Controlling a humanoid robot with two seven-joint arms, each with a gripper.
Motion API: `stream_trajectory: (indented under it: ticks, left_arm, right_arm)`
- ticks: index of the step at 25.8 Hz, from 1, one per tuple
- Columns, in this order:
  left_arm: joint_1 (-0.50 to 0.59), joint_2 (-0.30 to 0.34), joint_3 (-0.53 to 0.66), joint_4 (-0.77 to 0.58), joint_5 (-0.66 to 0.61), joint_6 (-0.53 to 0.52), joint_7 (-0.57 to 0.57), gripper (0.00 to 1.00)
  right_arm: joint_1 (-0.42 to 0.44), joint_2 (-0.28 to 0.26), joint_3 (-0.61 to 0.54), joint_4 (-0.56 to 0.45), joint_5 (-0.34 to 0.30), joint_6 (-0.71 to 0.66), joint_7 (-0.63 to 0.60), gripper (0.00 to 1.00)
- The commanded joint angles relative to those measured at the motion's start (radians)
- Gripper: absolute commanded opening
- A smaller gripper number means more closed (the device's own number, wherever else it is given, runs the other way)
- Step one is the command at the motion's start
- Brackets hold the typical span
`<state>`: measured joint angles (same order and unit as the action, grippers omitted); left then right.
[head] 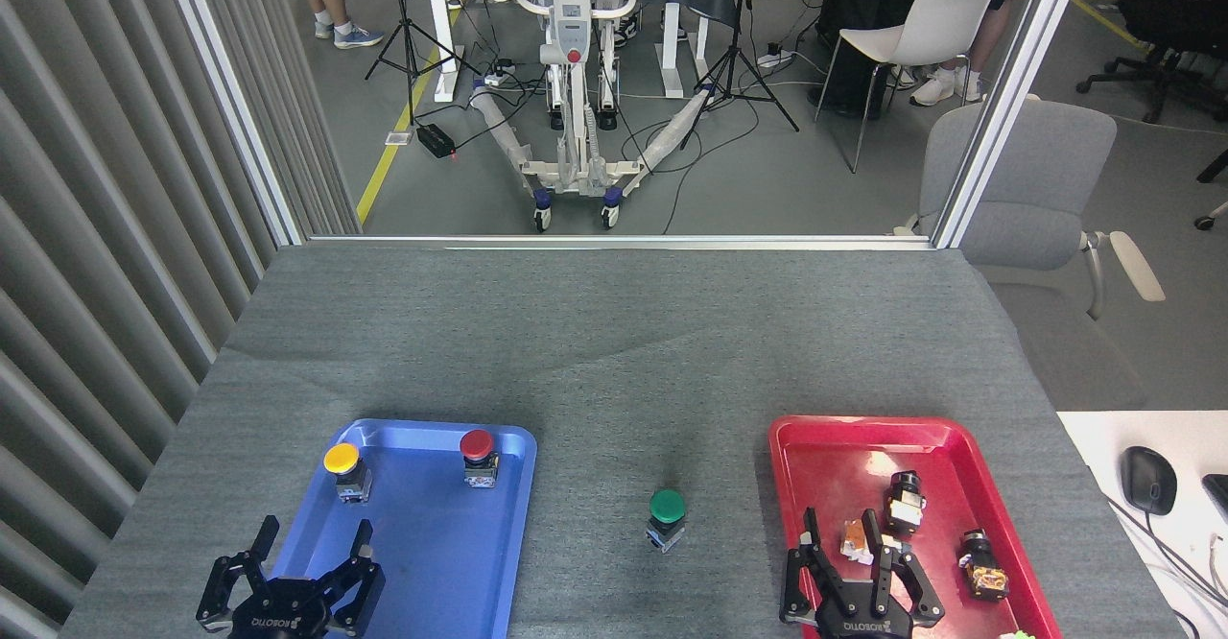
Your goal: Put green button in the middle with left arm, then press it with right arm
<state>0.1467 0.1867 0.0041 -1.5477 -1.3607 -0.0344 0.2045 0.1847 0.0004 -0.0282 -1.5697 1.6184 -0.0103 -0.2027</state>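
Green button upright on bare grey counter, between blue tray and red tray, touching neither. Left end effector over blue tray's near end, fingers spread wide, empty. Right end effector over red tray, fingers wide, empty, well apart from button.

left claw: ROBOTIQ | right claw: ROBOTIQ

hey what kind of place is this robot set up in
Likely a robotics lab or workshop: a wheeled robot stand with cables on the floor, tripods, and office chairs beyond the cloth-covered table.
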Motion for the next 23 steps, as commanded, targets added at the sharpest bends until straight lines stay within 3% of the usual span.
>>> stream_trajectory:
  ticks: [1, 23]
  left_arm:
    - [0.001, -0.001, 0.007, -0.002, 0.0, -0.001, 0.001, 0.99]
    - [0.001, -0.003, 0.01, -0.002, 0.0, -0.015, 0.001, 0.99]
  right_arm:
    - [0.015, -0.026, -0.006, -0.016, 0.0, 0.006, 0.0, 1.0]
    - [0.033, -0.04, -0.001, -0.041, -0.003, 0.032, 0.002, 1.0]
